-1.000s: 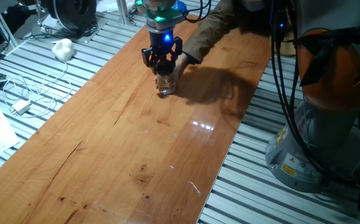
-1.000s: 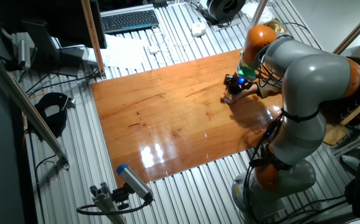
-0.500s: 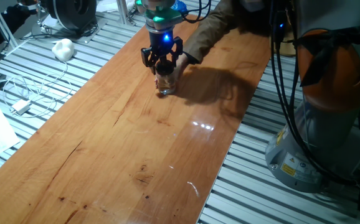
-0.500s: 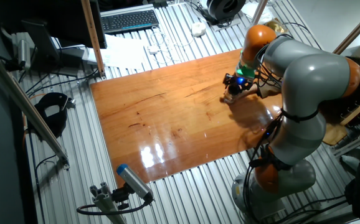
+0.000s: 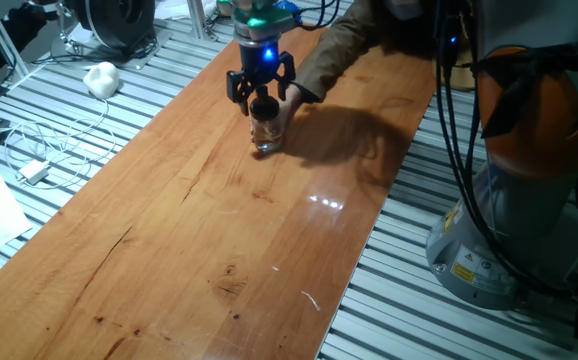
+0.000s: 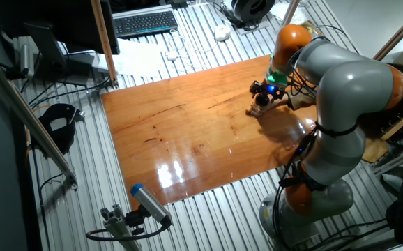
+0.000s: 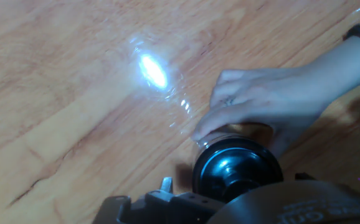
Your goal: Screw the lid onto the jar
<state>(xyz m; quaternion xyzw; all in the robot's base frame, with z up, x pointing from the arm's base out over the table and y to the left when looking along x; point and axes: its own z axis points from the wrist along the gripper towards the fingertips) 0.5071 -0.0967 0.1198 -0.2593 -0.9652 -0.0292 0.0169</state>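
The jar [image 5: 266, 136] stands upright on the wooden table [image 5: 209, 240], small and clear, with the black lid [image 5: 264, 106] sitting on its mouth. My gripper [image 5: 260, 92] hangs just above the lid, its fingers spread wide of it, open and holding nothing. A person's hand [image 5: 295, 98] grips the jar from behind. In the hand view the lid [image 7: 236, 171] fills the lower middle, seen from above, with the hand [image 7: 261, 112] wrapped around the glass beneath it. The other fixed view shows the gripper [image 6: 263, 93] over the jar [image 6: 260, 109].
The person's arm [image 5: 349, 45] reaches in from the far side of the table. A white lump [image 5: 101, 77] and a cable with charger [image 5: 35, 172] lie on the slatted bench at left. The robot's base [image 5: 529, 200] stands at right. A keyboard [image 6: 144, 23] lies beyond the table.
My gripper has risen a little, straight up off the lid, which stays on the jar. The hand and jar have not moved.
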